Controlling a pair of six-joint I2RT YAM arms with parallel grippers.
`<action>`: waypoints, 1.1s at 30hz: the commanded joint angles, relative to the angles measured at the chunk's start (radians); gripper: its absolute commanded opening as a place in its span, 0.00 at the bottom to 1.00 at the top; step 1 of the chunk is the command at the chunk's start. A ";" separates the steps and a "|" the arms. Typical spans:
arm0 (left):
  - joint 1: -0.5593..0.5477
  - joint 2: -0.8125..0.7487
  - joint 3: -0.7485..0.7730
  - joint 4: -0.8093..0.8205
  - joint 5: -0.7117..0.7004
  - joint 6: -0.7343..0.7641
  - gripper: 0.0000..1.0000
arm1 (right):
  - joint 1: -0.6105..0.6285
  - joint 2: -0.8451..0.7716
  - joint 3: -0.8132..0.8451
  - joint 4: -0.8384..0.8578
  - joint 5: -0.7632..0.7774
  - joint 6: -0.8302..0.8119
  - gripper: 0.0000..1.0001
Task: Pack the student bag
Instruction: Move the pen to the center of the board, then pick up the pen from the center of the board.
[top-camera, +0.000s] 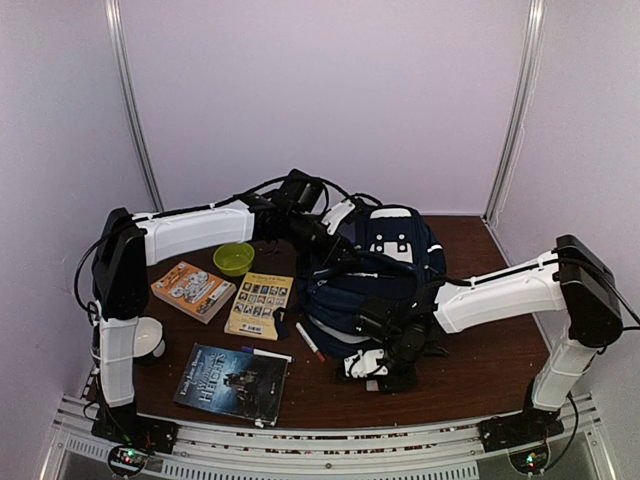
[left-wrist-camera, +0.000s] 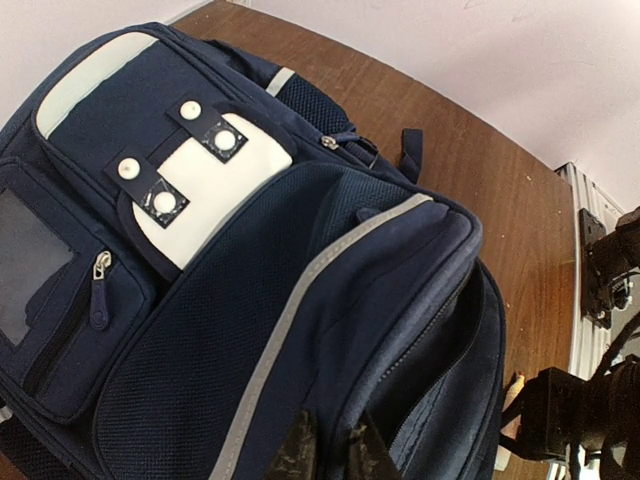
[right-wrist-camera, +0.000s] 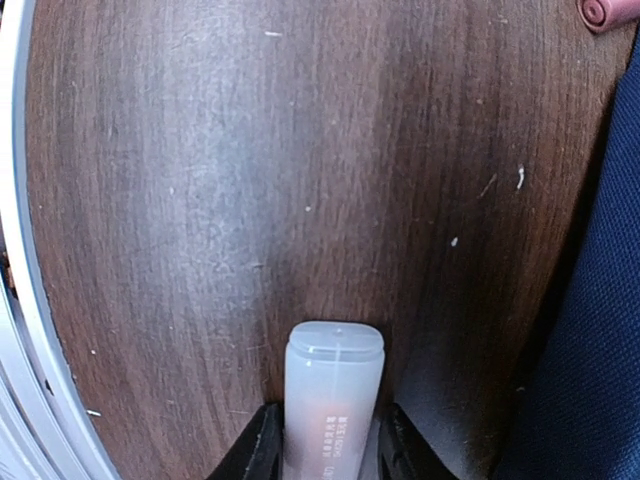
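Observation:
The student bag (top-camera: 385, 270), navy with white patches and a grey stripe, lies in the middle of the table and fills the left wrist view (left-wrist-camera: 250, 250). Its main zip gapes open along the right side. My left gripper (left-wrist-camera: 337, 452) is shut on a fold of the bag's fabric beside that opening; in the top view it (top-camera: 342, 255) sits over the bag's left part. My right gripper (right-wrist-camera: 330, 450) is low over the wood in front of the bag (right-wrist-camera: 600, 330), with its fingers open on either side of a frosted white plastic tube (right-wrist-camera: 333, 390).
Left of the bag lie a green bowl (top-camera: 234, 258), an orange book (top-camera: 193, 290), a yellow book (top-camera: 260, 304), a dark book (top-camera: 232, 383) and a red-tipped pen (top-camera: 309, 341). A white cup (top-camera: 150, 338) stands by the left arm. The table's metal front edge (right-wrist-camera: 15, 300) is close.

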 joint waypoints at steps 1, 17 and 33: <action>0.020 -0.059 0.010 0.046 0.004 -0.002 0.11 | -0.004 -0.046 0.009 -0.041 -0.005 0.035 0.30; 0.020 -0.056 0.011 0.045 0.007 0.002 0.11 | -0.095 -0.243 0.215 -0.092 0.132 -0.131 0.23; 0.020 -0.057 0.015 0.039 0.001 0.002 0.12 | -0.092 -0.209 0.076 -0.140 -0.144 -0.083 0.46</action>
